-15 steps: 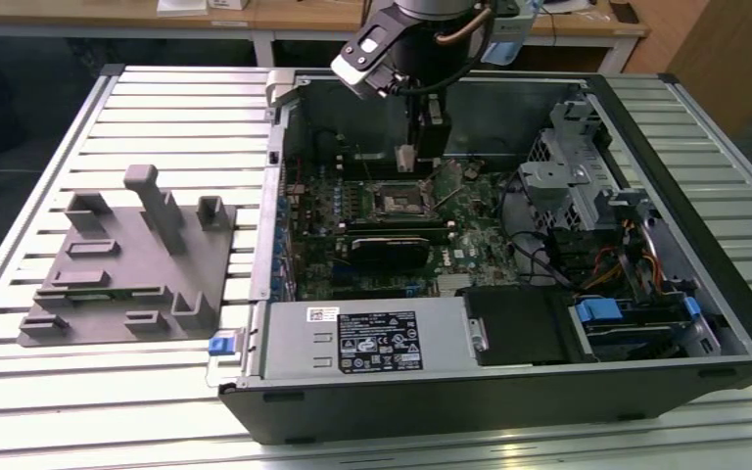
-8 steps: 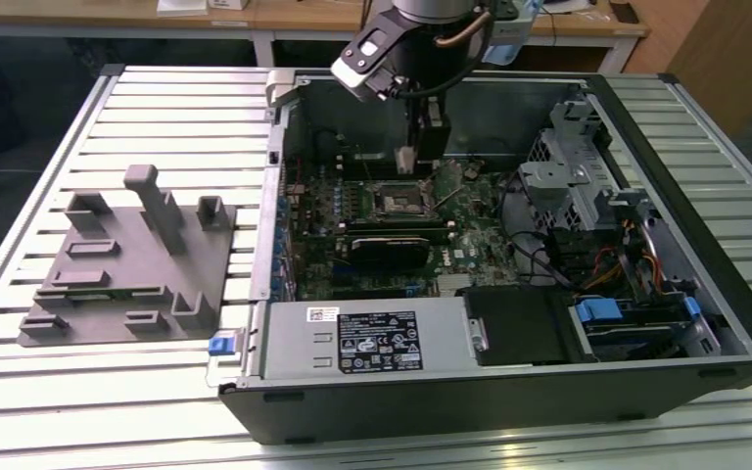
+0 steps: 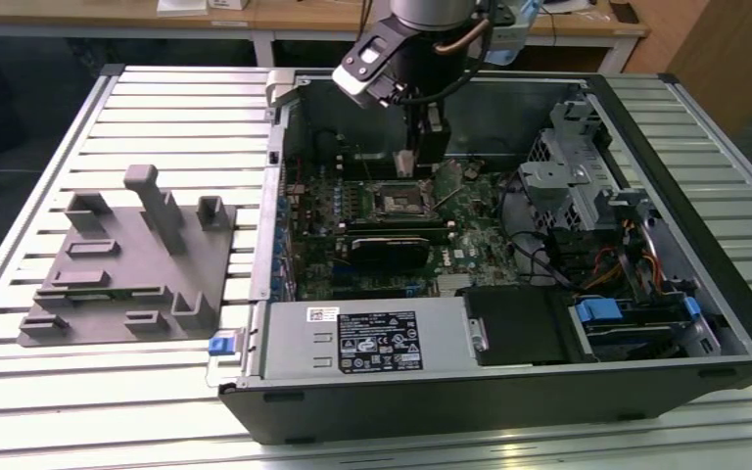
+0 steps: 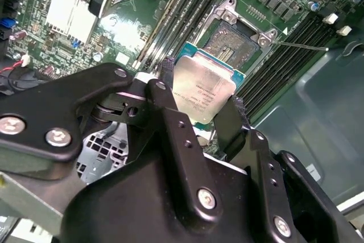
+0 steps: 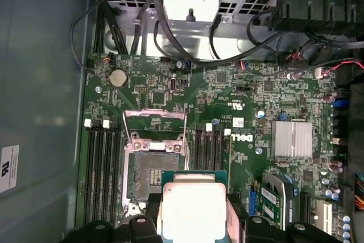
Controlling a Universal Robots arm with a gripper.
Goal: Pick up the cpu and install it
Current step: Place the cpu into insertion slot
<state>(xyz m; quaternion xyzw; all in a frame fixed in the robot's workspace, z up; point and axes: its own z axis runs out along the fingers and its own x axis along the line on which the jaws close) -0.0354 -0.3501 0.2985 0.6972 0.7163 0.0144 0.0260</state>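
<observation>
The cpu (image 4: 200, 83), a thin square chip with a shiny silver top, is clamped by its edges between my gripper's (image 4: 202, 99) black fingers (image 4: 166, 72). In the first wrist view the cpu (image 5: 190, 208) hangs just beside the open socket (image 5: 152, 169), whose metal frame (image 5: 153, 119) is flipped up. The exterior view shows my gripper (image 3: 411, 162) lowered into the open computer case, a little behind the socket (image 3: 396, 203) on the green motherboard. The socket (image 4: 236, 41) lies bare beyond the chip.
Memory slots (image 5: 102, 169) flank the socket on both sides. A black card (image 3: 396, 247), the power supply (image 3: 363, 338) and a drive cage (image 3: 586, 186) stand inside the case. A grey moulded fixture (image 3: 128, 259) lies on the slatted table at the exterior view's left.
</observation>
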